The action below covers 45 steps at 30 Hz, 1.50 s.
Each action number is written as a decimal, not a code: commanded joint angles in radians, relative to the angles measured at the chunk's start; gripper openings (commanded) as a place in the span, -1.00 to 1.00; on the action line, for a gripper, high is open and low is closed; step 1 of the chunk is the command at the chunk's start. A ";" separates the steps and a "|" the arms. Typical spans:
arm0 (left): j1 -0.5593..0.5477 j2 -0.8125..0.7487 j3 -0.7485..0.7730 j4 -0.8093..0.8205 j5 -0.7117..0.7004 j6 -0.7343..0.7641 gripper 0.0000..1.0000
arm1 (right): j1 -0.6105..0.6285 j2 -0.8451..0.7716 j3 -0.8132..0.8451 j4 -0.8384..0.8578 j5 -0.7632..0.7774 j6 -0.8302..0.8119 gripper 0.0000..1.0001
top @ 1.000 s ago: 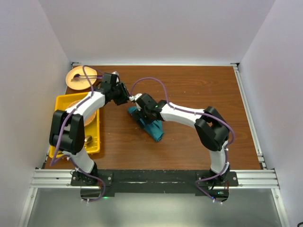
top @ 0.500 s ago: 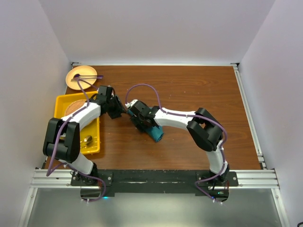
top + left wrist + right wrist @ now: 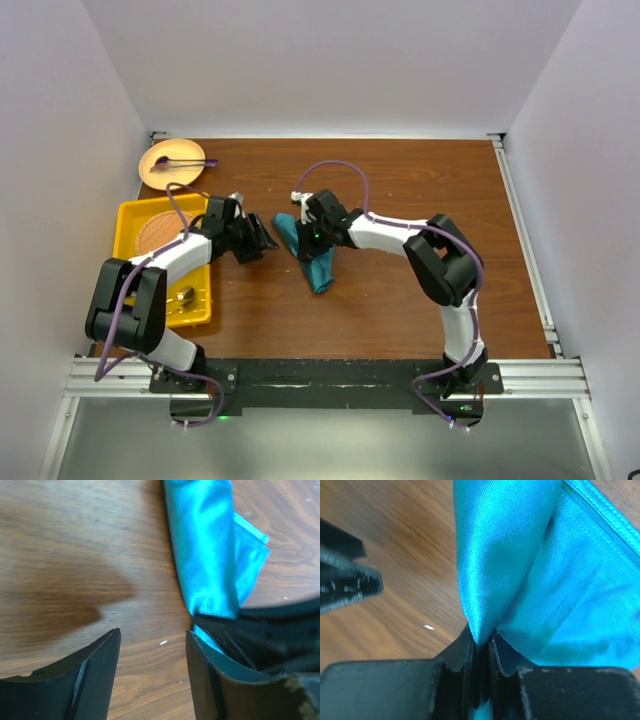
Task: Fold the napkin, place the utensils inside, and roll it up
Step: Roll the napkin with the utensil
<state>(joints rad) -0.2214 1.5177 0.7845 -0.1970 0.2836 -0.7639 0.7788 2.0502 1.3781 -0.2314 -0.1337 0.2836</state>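
Pinching napkin fold, right jaws clamped | left jaws parted, empty, just beside | both arms bent inward

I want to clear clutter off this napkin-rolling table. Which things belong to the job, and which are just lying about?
Job: napkin, right gripper pinching it, left gripper open beside it.
Lying about: yellow tray, round plate, purple-tipped stick on it.
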 commanded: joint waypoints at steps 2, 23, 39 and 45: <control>-0.029 -0.015 -0.011 0.135 0.084 -0.023 0.22 | -0.090 0.083 -0.131 0.159 -0.415 0.150 -0.86; -0.044 0.193 0.042 0.458 0.117 -0.130 -0.31 | -0.211 0.160 -0.246 0.350 -0.656 0.195 -0.63; -0.044 0.251 0.082 0.412 0.083 -0.114 -0.36 | -0.181 -0.133 -0.238 -0.060 -0.353 -0.014 0.18; -0.050 0.271 0.104 0.400 0.088 -0.112 -0.37 | -0.145 -0.245 -0.303 -0.123 -0.226 -0.034 0.23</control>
<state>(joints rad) -0.2638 1.7721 0.8471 0.1944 0.3862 -0.8803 0.6113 1.8816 1.1255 -0.2256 -0.5163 0.3038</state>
